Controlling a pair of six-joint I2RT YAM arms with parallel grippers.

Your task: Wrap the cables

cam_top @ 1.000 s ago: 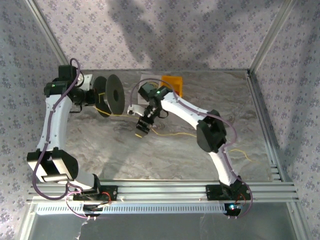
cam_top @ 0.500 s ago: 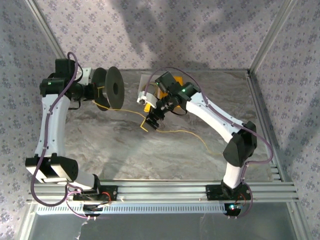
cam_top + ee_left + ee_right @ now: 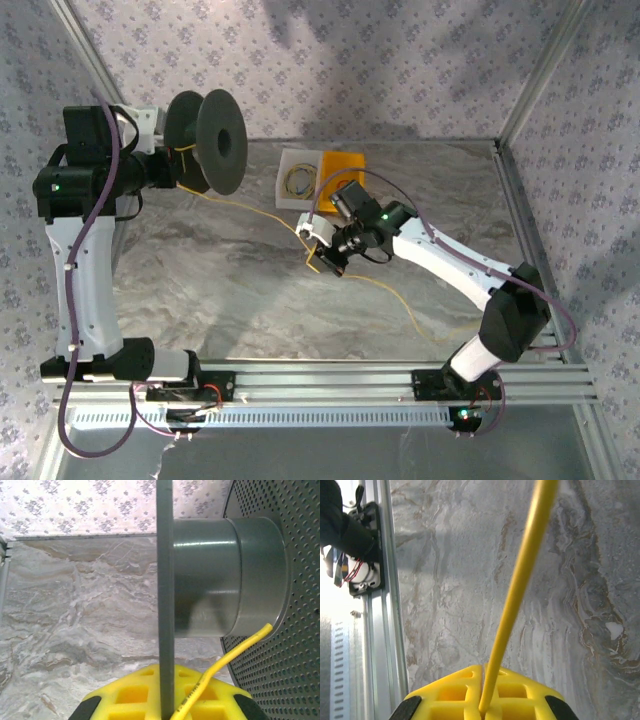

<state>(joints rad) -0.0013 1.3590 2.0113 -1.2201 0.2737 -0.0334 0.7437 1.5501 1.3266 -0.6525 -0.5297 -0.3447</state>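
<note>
Above the far left corner of the tabletop (image 3: 220,290), the left gripper (image 3: 165,700) holds the dark grey spool (image 3: 220,140) up in the air. Its yellow pads (image 3: 125,700) are pinched tight on the thin edge of one of the spool's round side plates. The spool is turned so both plates stand upright. The other plate is full of little holes, and the smooth grey middle part sits between them.

The yellow cord (image 3: 520,580) starts at the spool. In the left wrist view, one end of it pokes up just beside the middle part. From there it runs down past the pads. You cannot tell if the pads squeeze it too.

From the spool the cord goes down and across to the right gripper (image 3: 333,264), which is low over the middle of the tabletop. That gripper is clamped on the cord. In the right wrist view the cord comes straight out from between its pads (image 3: 450,700). Past the gripper, the rest of the cord lies loose on the tabletop and trails toward the near right corner.

By the far edge, near the middle, sit an orange box (image 3: 345,163) and a white box (image 3: 297,182) touching it.
</note>
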